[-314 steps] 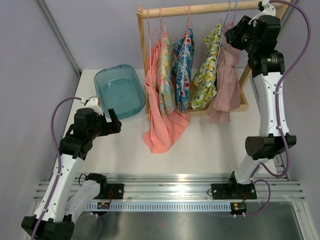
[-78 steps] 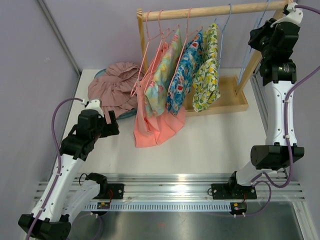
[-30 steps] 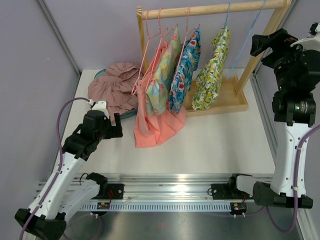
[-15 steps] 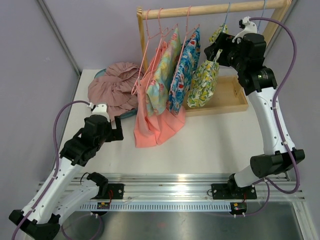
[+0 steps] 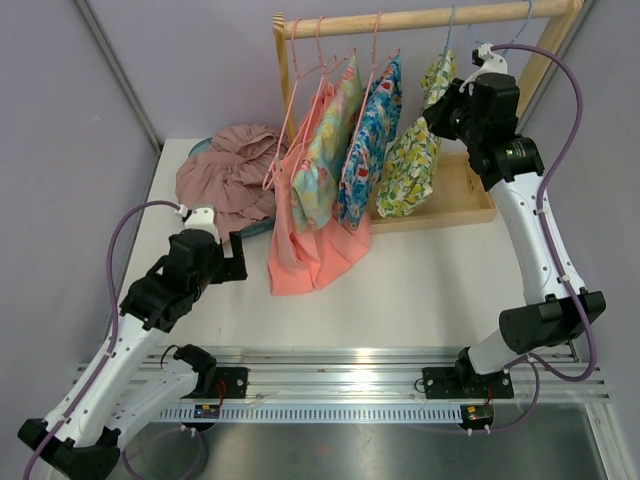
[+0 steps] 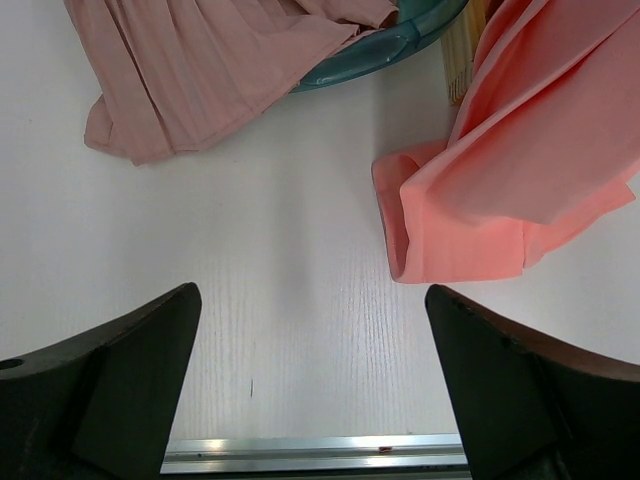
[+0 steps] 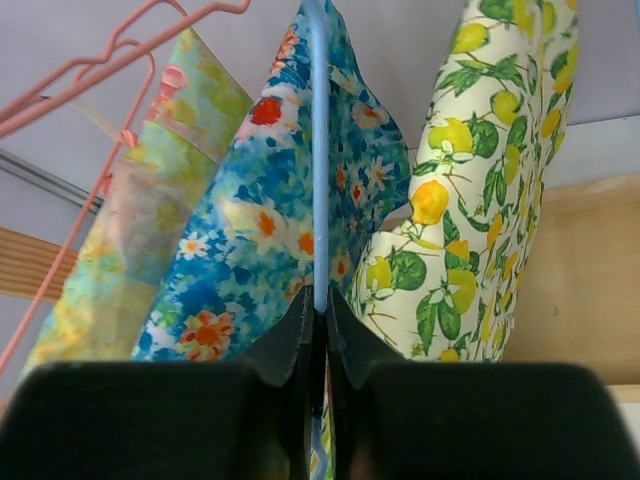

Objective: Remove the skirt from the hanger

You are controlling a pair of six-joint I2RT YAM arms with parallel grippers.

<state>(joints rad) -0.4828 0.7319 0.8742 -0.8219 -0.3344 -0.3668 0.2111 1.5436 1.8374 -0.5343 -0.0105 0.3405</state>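
far left, a dusty pink skirt (image 5: 228, 170) is heaped on the teal bin (image 6: 400, 40). the left gripper (image 6: 308, 291) hangs released near the salmon skirt (image 5: 305, 250). right along the rail (image 5: 400, 18), the lemon-print skirt (image 5: 408, 165) hangs on its blue hanger (image 7: 319, 150), whose wire the right gripper (image 7: 318, 305) clenches. a tug may slip the thin wire free.

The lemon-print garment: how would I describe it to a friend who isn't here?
Find the wooden rack at the back of the table. The lemon-print garment is the rightmost hanging there, by the blue hanger that the right pincer grips. Only it shows yellow lemons and green leaves on white; the blue floral garment beside it shows flowers.
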